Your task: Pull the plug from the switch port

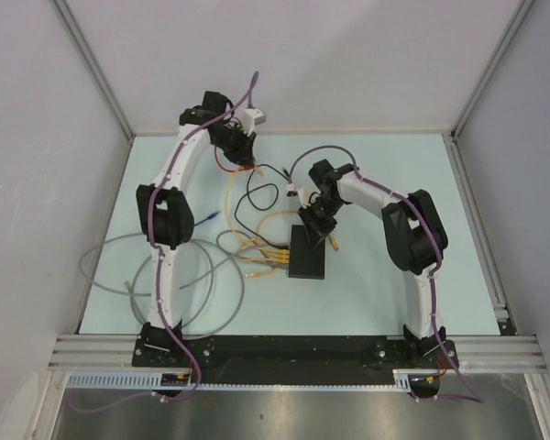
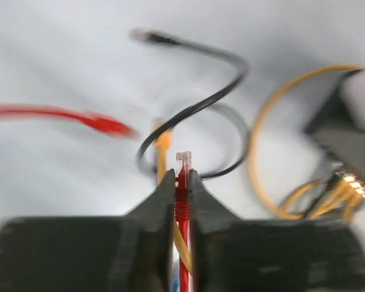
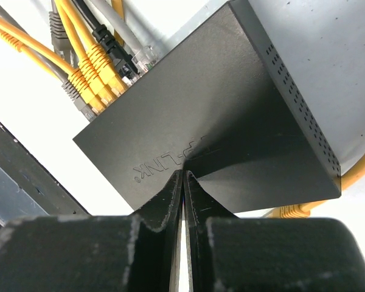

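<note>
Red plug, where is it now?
Left wrist view: the red plug is pinched in the left tool, out of the switch, which sits under the right tool.

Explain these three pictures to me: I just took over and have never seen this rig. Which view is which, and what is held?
Two robot arms stand on a pale table. The wide picture looks down from above; the other two come from a camera on each wrist. The left pincer is shut on a red cable with a clear plug, free of any socket. The right pincer is shut, tips at the top of the flat black switch box, where yellow plugs and a black plug sit in sockets. A grey cable lies on the left.
</note>
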